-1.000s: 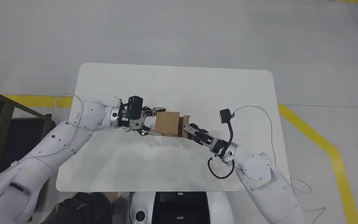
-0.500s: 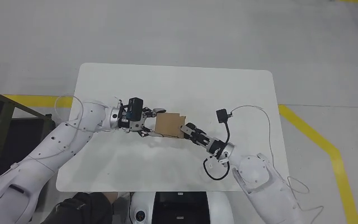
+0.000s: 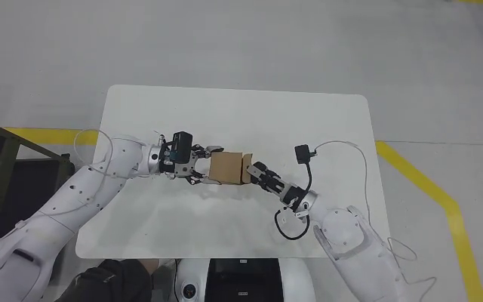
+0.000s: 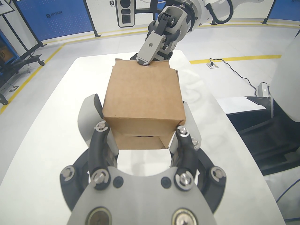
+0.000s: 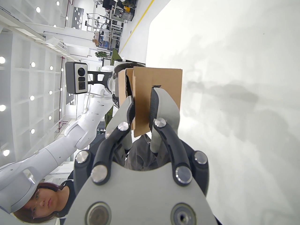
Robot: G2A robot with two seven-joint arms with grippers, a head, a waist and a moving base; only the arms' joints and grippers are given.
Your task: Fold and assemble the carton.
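Mid-frame over the tabletop (image 3: 302, 121), the carton (image 3: 226, 167) is clamped in the left pincer (image 4: 140, 103). The right pincer (image 5: 142, 95) pinches 1 end flap (image 5: 161, 80). Probably best to fold squarely along the crease, with the left bracing firmly.

Dark logo txt, on blue barrier panels (image 4: 70, 24)

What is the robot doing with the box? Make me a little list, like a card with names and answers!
thing: brown carton, partly folded
where: middle of the white table, between the two arms
left jaws: shut on the carton's two sides
right jaws: pinching a flap at the carton's other end
flaps: at the pinched end they stand apart, not yet closed flat
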